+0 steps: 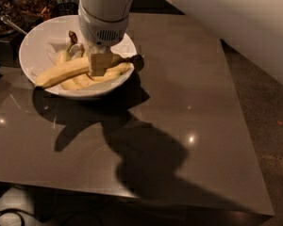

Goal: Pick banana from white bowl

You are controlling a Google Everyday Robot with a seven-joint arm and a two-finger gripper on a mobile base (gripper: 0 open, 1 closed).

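Observation:
The long pale-yellow banana lies nearly level across the white bowl. Its small dark tip reaches over the bowl's front left rim and its dark knobby stem end sticks out past the right rim. My gripper comes down at a slant from the white wrist above and is shut on the banana's middle. The banana sits at about rim height, above the shorter curved bananas left in the bowl. Two upright brown-green stems show behind the gripper.
The bowl stands at the back left of a glossy brown table. A dark container of food with a metal utensil handle is behind the bowl at far left. My white arm crosses the upper right. The floor lies to the right of the table.

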